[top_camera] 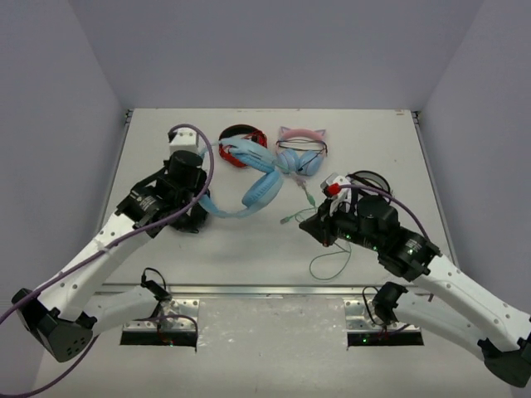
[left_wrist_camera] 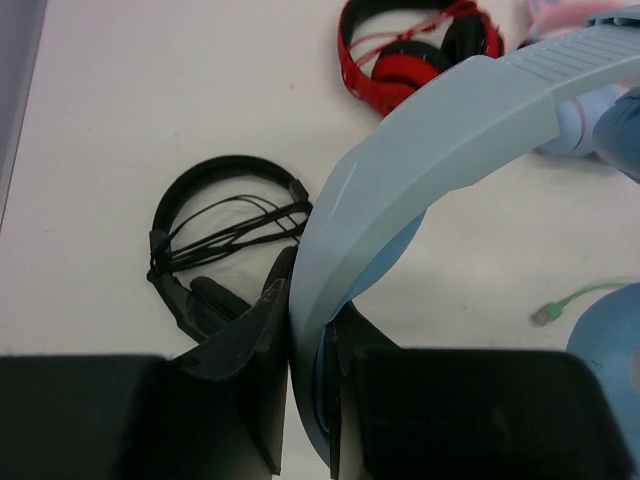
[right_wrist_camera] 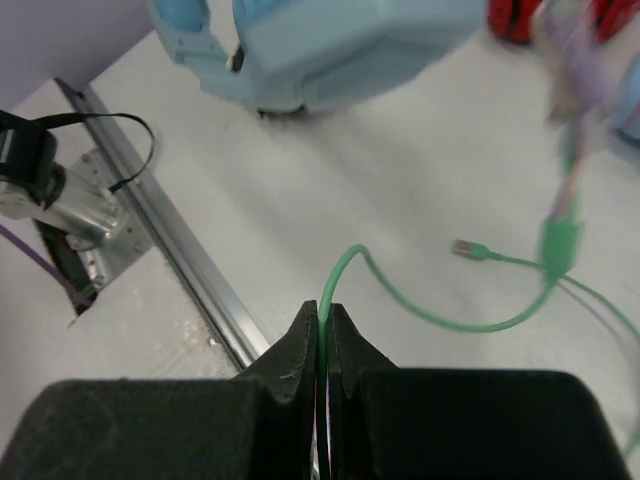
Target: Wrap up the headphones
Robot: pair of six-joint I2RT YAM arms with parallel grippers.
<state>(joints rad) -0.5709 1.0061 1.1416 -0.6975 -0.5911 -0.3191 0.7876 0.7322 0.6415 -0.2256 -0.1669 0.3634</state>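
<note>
Left gripper (left_wrist_camera: 308, 300) pinches my headphones (left_wrist_camera: 480, 100) by the headband, right gripper (right_wrist_camera: 322, 318) pinches the cable (right_wrist_camera: 440, 322), mostly loose on the surface (right_wrist_camera: 400, 170); winding apparently not begun.

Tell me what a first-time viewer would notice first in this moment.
The big light-blue headphones in the middle of the table stand out, their wide headband clamped in the left gripper. To the right, the right gripper pinches their thin mint-green cable, which loops loose over the table. Toward the far edge lie a red pair and a pink cat-eared pair.
</note>
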